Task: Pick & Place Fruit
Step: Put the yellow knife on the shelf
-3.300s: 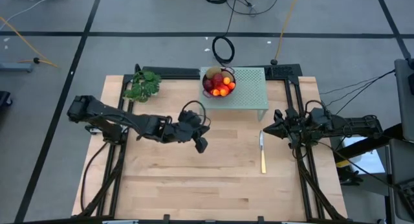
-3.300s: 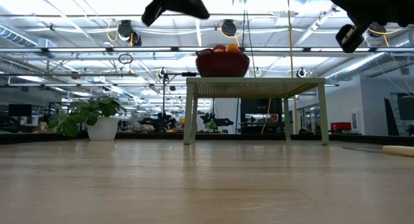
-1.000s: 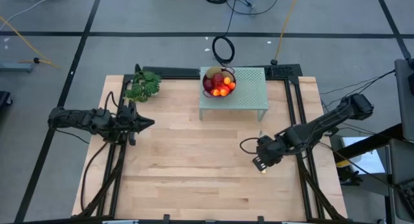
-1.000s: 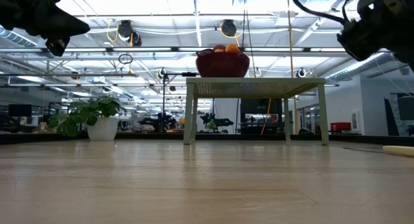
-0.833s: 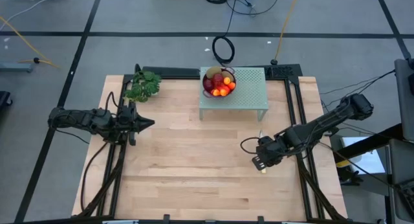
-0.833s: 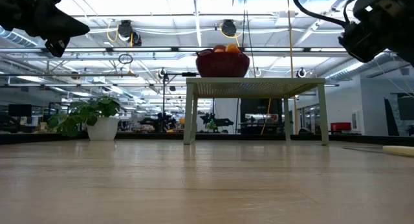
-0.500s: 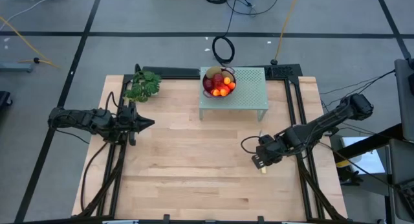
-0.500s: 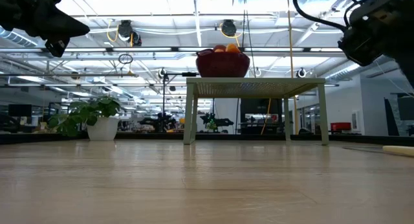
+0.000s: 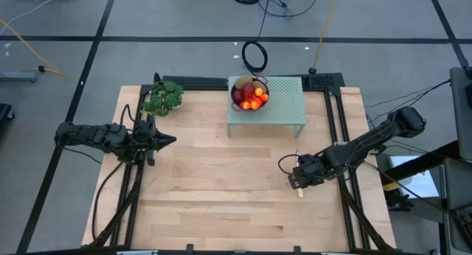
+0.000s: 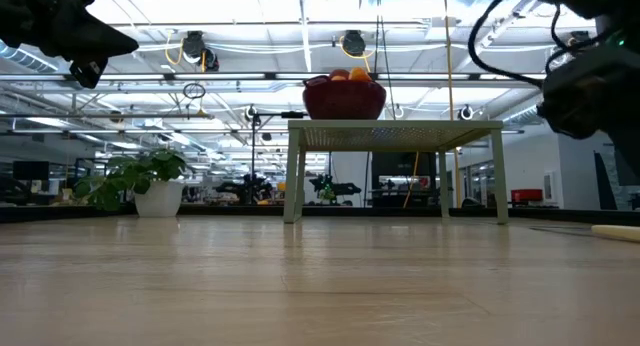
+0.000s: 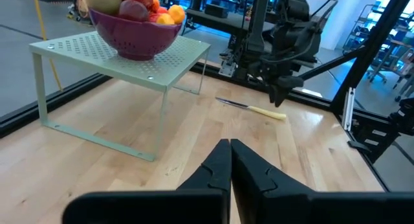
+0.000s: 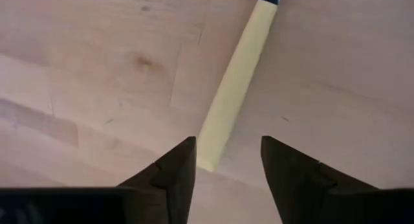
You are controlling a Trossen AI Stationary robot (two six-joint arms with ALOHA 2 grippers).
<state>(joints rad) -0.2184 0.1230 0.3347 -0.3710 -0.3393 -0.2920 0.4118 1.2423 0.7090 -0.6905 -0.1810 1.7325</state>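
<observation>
Right gripper (image 12: 223,160): jaws spread, pointing down, straddling the butt end of the knife handle (image 12: 234,80) without touching it. From above I see this gripper (image 9: 296,183) over the near end of the knife (image 9: 299,189), which lies on the table (image 9: 221,203) on the right side.

Left gripper (image 11: 230,160): fingers pressed together, nothing between them. It waits at the table's left edge (image 9: 168,140), near the plant (image 9: 163,97).

Fruit (image 9: 249,94): all of it sits in the red bowl (image 10: 344,99) on top of the green perforated stand (image 9: 284,107) at the far middle of the table. Neither gripper is near it. No fruit on the table itself.

Judgement: the step in hand is an approach on the knife, not on the fruit; the pick of fruit has not begun. If I take the knife, I need to descend until the handle sits between the pads, then close. Otherwise I must lift and travel to the bowl.
</observation>
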